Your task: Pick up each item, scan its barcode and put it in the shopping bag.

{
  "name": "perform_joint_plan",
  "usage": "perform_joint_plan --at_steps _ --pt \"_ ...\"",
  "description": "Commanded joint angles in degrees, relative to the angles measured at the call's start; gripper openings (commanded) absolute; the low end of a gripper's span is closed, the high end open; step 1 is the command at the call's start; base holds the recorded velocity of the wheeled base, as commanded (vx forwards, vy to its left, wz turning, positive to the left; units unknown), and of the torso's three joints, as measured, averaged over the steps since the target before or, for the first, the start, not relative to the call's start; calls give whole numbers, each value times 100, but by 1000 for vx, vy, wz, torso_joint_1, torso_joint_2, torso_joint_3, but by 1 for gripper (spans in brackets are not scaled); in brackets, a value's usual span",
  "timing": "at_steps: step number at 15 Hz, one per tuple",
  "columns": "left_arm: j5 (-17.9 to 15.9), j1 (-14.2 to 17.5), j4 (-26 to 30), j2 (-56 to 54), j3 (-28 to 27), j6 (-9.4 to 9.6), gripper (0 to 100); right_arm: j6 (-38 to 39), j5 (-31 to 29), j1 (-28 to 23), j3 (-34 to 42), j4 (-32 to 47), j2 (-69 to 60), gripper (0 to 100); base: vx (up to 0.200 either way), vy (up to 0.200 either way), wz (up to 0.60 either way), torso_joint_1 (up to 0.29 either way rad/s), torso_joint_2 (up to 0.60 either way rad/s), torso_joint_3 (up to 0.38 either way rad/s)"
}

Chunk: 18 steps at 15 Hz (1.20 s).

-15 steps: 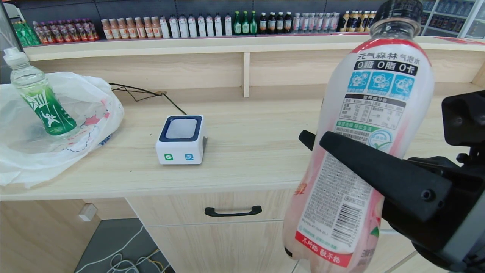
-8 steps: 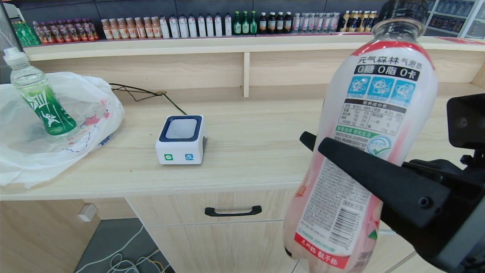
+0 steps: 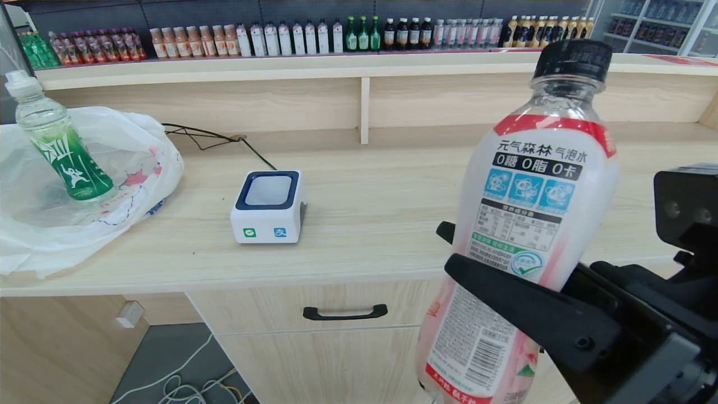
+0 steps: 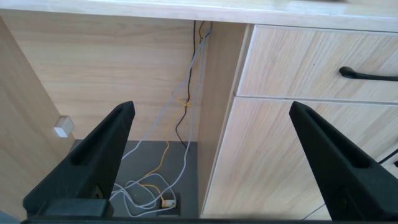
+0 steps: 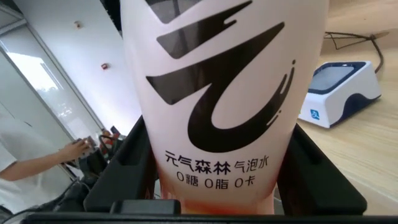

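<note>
Your right gripper (image 3: 450,247) is clamped on the pink bottle (image 3: 533,185): one black finger crosses the label at mid-height and the other sits behind it, so the fingers pinch the body from both sides. The bottle is held in the air on the robot's right, in front of the counter (image 3: 381,196) edge, with its black cap up and leaning slightly. Its barcode sits low on the label and faces the head camera.

The scanner (image 3: 269,205) stands on the counter with its window facing up, well apart from the bottle and to its left. A black cable runs from behind it toward the back wall. The shopping bag (image 3: 33,235) lies crumpled at the counter's left end. A green bottle (image 3: 61,146) with a white cap rests tilted on it; you cannot tell whether it is inside the plastic.

Your left gripper (image 4: 212,109) hangs below counter height with its fingers spread wide and nothing between them. It faces the cabinet front, with a drawer handle (image 4: 367,74) nearby and loose cables (image 4: 155,186) on the floor.
</note>
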Motion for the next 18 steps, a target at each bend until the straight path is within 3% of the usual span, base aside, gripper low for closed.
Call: perform_joint_plan --at_steps 1,7,10,12,16,18 --pt "0 2 0 -2 0 0 100 -298 -12 3 20 -8 169 0 0 0 0 0 0 0" --pt "0 -6 0 -2 0 26 100 -1915 -733 20 46 -8 652 0 0 0 0 0 0 0" --pt "0 -6 0 -2 0 26 100 -2654 -1981 -68 2 71 661 0 0 0 0 0 0 0" --pt "0 -6 0 -2 0 35 100 -3058 -2464 -349 -68 273 547 0 0 0 0 0 0 0" --pt "0 -6 0 -2 0 18 100 -3269 -2543 -1035 -358 247 520 0 0 0 0 0 0 0" --pt "0 -6 0 -2 0 18 100 -3269 -2543 -1078 -560 238 582 0 0 0 0 0 0 0"
